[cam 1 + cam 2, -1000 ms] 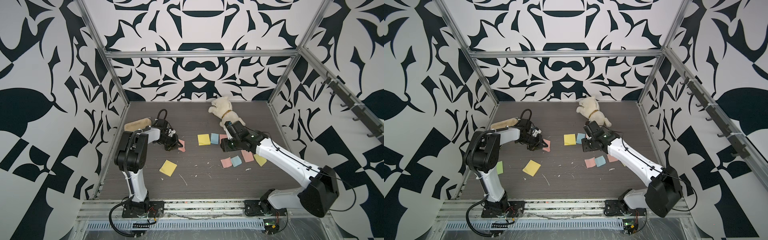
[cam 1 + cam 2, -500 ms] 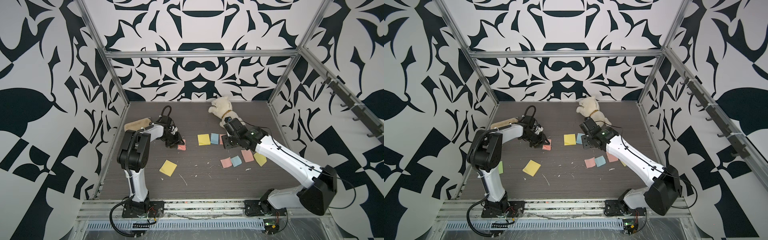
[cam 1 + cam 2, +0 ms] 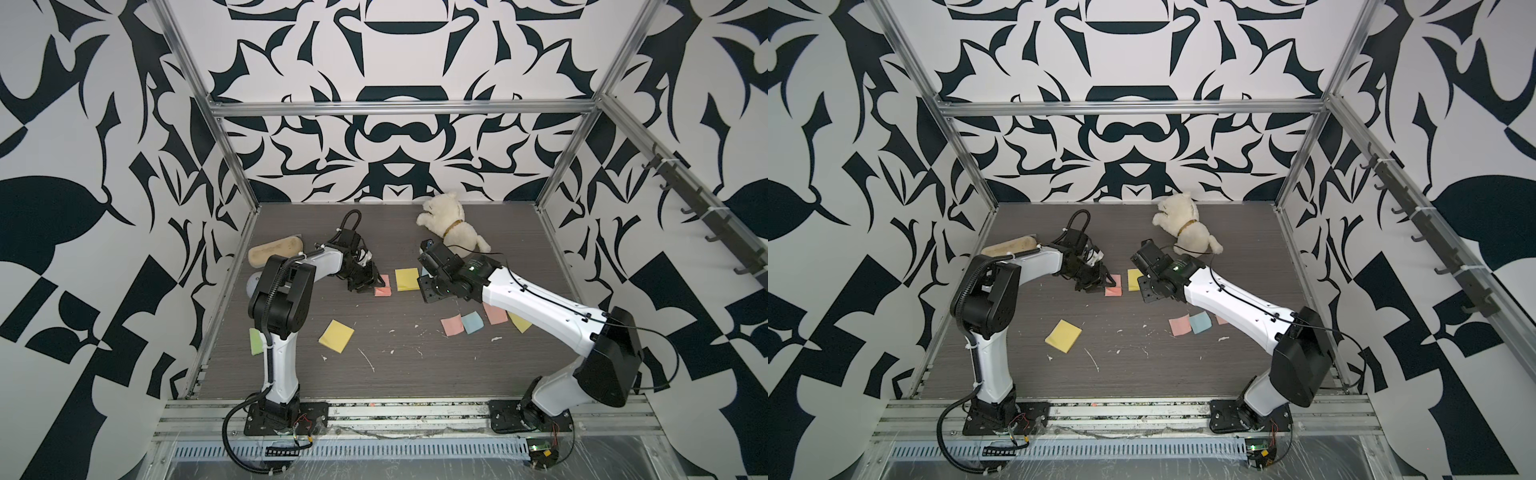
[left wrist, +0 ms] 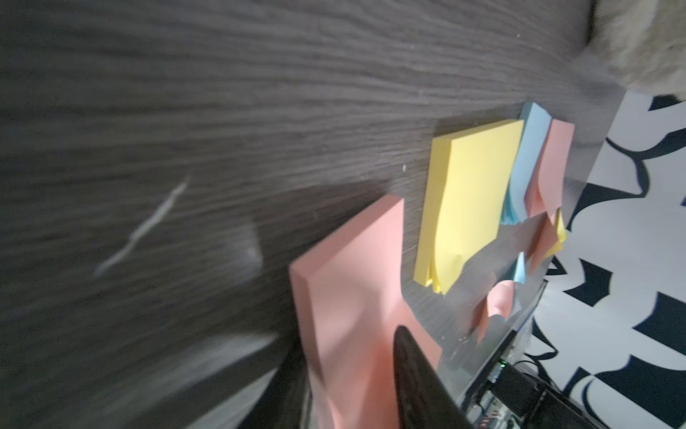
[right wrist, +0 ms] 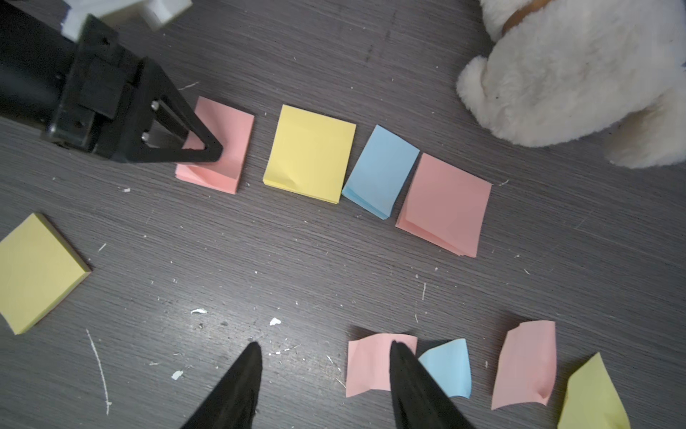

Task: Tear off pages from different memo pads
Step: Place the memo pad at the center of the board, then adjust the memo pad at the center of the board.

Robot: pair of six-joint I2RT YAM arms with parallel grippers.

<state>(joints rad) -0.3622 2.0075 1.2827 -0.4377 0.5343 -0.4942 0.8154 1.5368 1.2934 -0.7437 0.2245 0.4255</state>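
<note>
1. Pink pad [image 5: 232, 137] sits at the left end of a row across mid-desk. The left pincer [image 5: 214, 152] has its tip on the top sheet, which looks rippled in the left wrist view.
2. Left pincer jaws: only one finger [image 4: 419, 382] shows clearly, but they are parted.
3. The row runs rightward: yellow pad [image 5: 310, 154], blue pad [image 5: 380, 171], second pink pad [image 5: 443, 202]. A corner of the blue pad meets the second pink pad.
4. Spare yellow pad [image 3: 336, 336] lies alone, nearer and left of centre.
5. Right pincer [image 5: 323, 345] hovers over the desk [image 5: 260, 241] just near of the row, jaws wide apart with nothing between them.
6. Four loose sheets lie nearer, right of centre, left to right: pink page [image 5: 365, 366], blue page [image 5: 447, 367], second pink page [image 5: 523, 364], yellow page [image 5: 592, 397]. All have curled edges.
7. Green paper [image 3: 255, 340] lies at the left desk edge, partly behind the left arm [image 3: 282, 299]; thickness unclear.
8. Plush dog [image 3: 451, 226] lies at the far side. White paper scraps [image 5: 274, 321] dot the middle.
</note>
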